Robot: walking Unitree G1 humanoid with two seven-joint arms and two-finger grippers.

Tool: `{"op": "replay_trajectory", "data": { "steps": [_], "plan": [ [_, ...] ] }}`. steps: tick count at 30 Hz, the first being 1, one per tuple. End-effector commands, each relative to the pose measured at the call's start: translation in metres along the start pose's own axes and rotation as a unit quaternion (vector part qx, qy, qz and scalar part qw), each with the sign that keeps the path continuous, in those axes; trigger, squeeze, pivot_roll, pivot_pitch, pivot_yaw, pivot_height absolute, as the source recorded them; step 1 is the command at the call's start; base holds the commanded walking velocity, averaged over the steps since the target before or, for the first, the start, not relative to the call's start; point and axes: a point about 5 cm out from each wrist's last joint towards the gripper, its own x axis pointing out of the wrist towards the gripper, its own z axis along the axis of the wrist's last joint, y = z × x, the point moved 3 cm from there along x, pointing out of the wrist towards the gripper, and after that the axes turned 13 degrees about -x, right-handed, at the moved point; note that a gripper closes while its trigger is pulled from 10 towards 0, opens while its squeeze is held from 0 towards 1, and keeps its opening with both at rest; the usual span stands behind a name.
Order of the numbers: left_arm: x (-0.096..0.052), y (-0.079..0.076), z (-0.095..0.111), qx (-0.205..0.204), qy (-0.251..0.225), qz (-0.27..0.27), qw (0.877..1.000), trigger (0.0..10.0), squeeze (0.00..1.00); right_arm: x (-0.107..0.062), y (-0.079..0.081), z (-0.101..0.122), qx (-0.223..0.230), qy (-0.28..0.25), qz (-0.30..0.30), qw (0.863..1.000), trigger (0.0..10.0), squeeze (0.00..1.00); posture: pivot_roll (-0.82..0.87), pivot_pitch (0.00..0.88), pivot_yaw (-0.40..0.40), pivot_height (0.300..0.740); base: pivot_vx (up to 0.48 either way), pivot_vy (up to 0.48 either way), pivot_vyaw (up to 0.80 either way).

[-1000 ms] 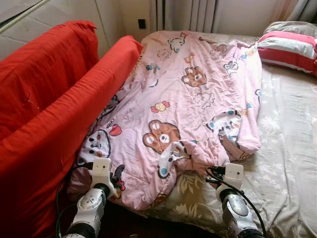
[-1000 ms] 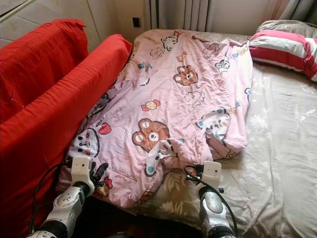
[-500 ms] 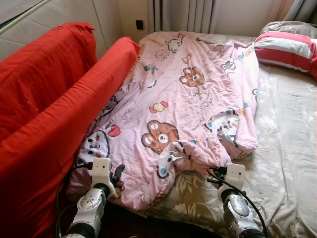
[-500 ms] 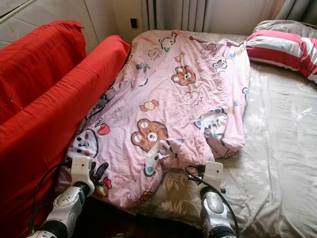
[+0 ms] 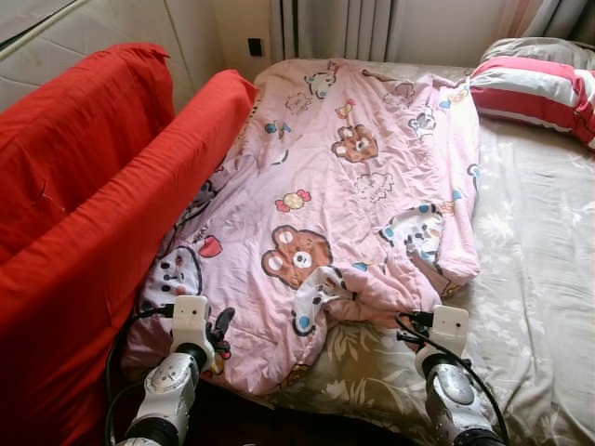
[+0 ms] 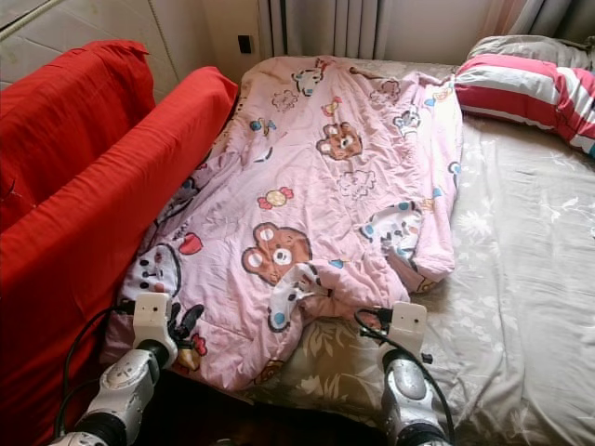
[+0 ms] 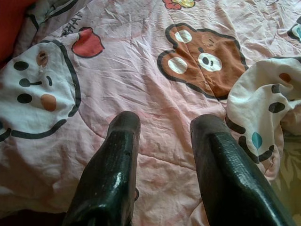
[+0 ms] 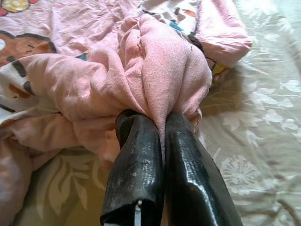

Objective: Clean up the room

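A pink cartoon-print quilt (image 5: 344, 177) lies spread over the left half of the bed, its near edge rumpled. My right gripper (image 8: 157, 117) is shut on a bunched fold of the quilt's near edge (image 5: 390, 302), low over the beige sheet. My left gripper (image 7: 164, 127) is open just above the quilt's near left corner (image 5: 186, 279), fingers (image 5: 221, 325) apart with nothing between them.
A red-covered sofa (image 5: 93, 186) runs close along the bed's left side. The beige floral sheet (image 5: 539, 279) is bare on the right. A red-and-white striped pillow (image 5: 539, 88) lies at the far right. Curtains (image 5: 335, 23) and a wall socket (image 5: 254, 45) stand behind.
My right gripper has drawn its pinched fold a little to the right, bunching the quilt's near edge. The camera has shifted slightly. The left gripper stays put.
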Motion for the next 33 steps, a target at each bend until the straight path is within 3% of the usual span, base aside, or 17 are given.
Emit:
{"op": "replay_trajectory", "data": {
  "steps": [1,31,33],
  "plan": [
    [-0.005,0.009,-0.005,0.004,0.008,0.01,1.0,10.0,0.0,-0.003,-0.005,-0.007,-0.004,0.01,-0.013,1.0,10.0,0.0,0.04,0.134,0.065,0.74,0.0,0.0,0.0],
    [-0.005,0.008,-0.005,0.011,0.011,0.003,1.0,10.0,0.0,-0.002,-0.024,-0.005,0.005,0.005,-0.057,0.998,10.0,0.0,0.04,0.122,0.071,0.74,-0.235,0.0,0.0],
    [-0.004,0.008,-0.004,0.012,0.011,0.002,1.0,10.0,0.0,-0.002,-0.033,-0.004,0.009,0.004,-0.078,0.997,10.0,0.0,0.04,0.118,0.073,0.74,-0.277,0.0,0.0]
  ]
}}
